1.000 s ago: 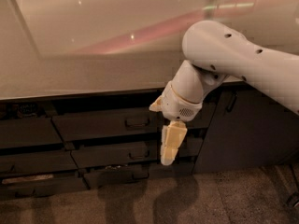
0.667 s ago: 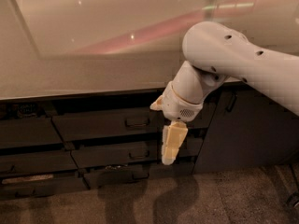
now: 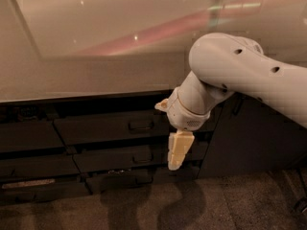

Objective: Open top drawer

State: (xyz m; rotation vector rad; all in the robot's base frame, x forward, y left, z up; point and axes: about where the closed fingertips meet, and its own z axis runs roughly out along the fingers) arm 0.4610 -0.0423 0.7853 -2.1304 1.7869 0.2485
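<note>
The white arm (image 3: 240, 66) comes in from the right edge of the frame, bends at a fat elbow in the upper right and drops its wrist toward the middle. The claw (image 3: 175, 163) hangs off it pointing straight down, a bit right of centre, cream coloured against the dark cabinet fronts. Honestly I can't tell whether the claw is open or closed from this angle, it just reads as 1 pale block.

The top drawer (image 3: 100, 128) is the wide dark front just under the edge of the table (image 3: 96, 75), left of centre. Its little loop handle (image 3: 140, 125) sits just left of the wrist. The claw is lower than the handle and to the right, overlapping the drawer's right end and the slimmer front (image 3: 115, 159) below it. Claw and handle are apart. The drawer looks shut, its front about level with the fronts around it.

Under those there's 1 more slim front (image 3: 120, 179) near the floor, plus a stack of dark fronts (image 3: 26, 137) at the left edge. Right of the claw is a tall cabinet door (image 3: 254, 143) with an upright handle (image 3: 236, 105) partly tucked behind the arm. The table top is pale and shiny with a pinkish streak across it. Speckled floor (image 3: 249, 200) runs along the bottom, with the arm's shadow (image 3: 184, 205) on it below the claw.
</note>
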